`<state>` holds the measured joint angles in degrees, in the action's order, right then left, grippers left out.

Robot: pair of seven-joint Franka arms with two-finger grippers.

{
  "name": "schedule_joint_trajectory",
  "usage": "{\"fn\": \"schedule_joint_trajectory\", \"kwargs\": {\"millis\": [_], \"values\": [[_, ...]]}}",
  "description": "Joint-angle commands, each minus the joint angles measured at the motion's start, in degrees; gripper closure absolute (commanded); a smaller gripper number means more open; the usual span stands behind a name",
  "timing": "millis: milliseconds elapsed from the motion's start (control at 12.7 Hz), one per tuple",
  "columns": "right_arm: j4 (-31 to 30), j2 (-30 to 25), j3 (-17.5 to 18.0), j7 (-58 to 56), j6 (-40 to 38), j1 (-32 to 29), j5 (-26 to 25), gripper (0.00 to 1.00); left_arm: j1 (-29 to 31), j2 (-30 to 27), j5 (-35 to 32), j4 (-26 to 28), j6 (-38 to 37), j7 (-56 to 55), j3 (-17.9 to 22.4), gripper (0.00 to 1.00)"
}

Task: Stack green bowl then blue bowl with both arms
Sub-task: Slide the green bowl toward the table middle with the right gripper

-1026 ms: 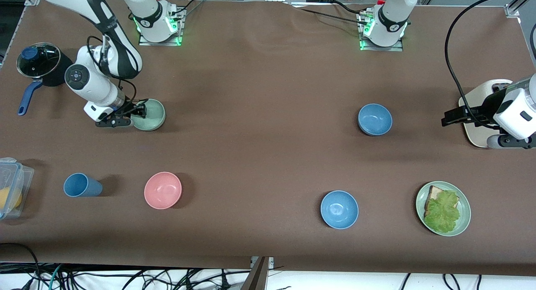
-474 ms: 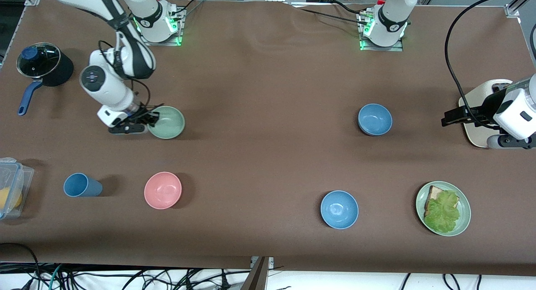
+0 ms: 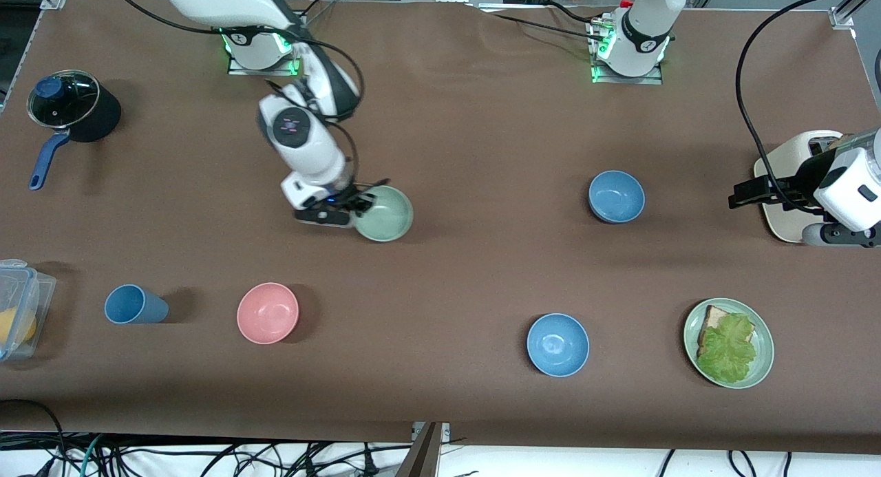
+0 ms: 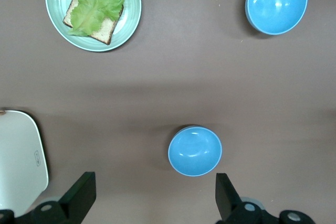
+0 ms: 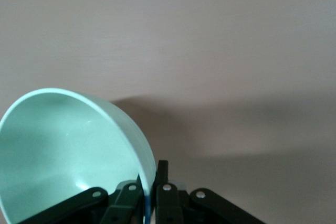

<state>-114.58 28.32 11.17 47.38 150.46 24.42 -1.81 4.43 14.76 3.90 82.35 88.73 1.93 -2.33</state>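
My right gripper (image 3: 360,206) is shut on the rim of the pale green bowl (image 3: 385,215) and holds it tilted above the brown table, toward the middle. In the right wrist view the fingers (image 5: 164,179) pinch the green bowl's (image 5: 63,150) wall. The muted blue bowl (image 3: 617,196) sits upright toward the left arm's end. My left gripper (image 3: 735,195) is open and empty, hovering beside a cream-white appliance (image 3: 784,181). In the left wrist view the blue bowl (image 4: 195,151) lies just ahead of the open left gripper (image 4: 152,203).
A brighter sky-blue bowl (image 3: 558,344), a green plate with toast and lettuce (image 3: 760,367), a pink bowl (image 3: 268,312) and a blue cup (image 3: 134,305) stand nearer the front camera. A black lidded pot (image 3: 69,105) and a clear container (image 3: 17,305) are at the right arm's end.
My right arm has lifted the green bowl and carried it toward the table's middle, toward the left arm's end. The left arm has hardly moved.
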Motion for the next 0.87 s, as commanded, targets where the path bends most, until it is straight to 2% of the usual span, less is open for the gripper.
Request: {"fn": "schedule_joint_trajectory", "kwargs": {"millis": [0, 79, 158, 237, 395, 553, 789], "values": [[16.0, 11.9, -0.7, 9.9, -1.3, 5.9, -0.4, 1.0, 0.8, 1.2, -0.4, 0.0, 0.1, 3.1, -0.4, 0.0], [19.0, 13.3, -0.7, 11.6, -1.4, 6.3, -0.4, 1.0, 0.8, 1.4, 0.0, 0.7, 0.3, 3.1, -0.4, 0.0], [20.4, 13.8, -0.7, 11.9, -1.4, 6.4, -0.4, 0.89, 0.9, 2.0, 0.4, 1.8, 0.2, 3.1, -0.4, 0.0], [20.6, 13.5, -0.7, 11.9, -1.4, 6.3, -0.3, 0.01, 1.5, 2.2, 1.5, 3.7, 0.2, 3.2, -0.3, 0.0], [22.7, 11.4, -0.9, 11.2, -7.2, 4.8, -0.7, 0.0, 2.9, 2.3, 2.0, 8.3, 0.8, 3.1, -0.4, 0.0], [27.4, 8.8, -1.1, 7.5, -17.9, 1.8, -1.2, 0.0, 3.8, 2.2, 2.0, 14.1, 4.5, 3.2, -0.4, 0.0], [26.8, 0.2, -3.2, -3.0, -29.4, -3.7, -0.9, 0.0, 3.0, 0.1, 2.0, 26.2, 15.8, 3.2, -0.4, 0.0]]}}
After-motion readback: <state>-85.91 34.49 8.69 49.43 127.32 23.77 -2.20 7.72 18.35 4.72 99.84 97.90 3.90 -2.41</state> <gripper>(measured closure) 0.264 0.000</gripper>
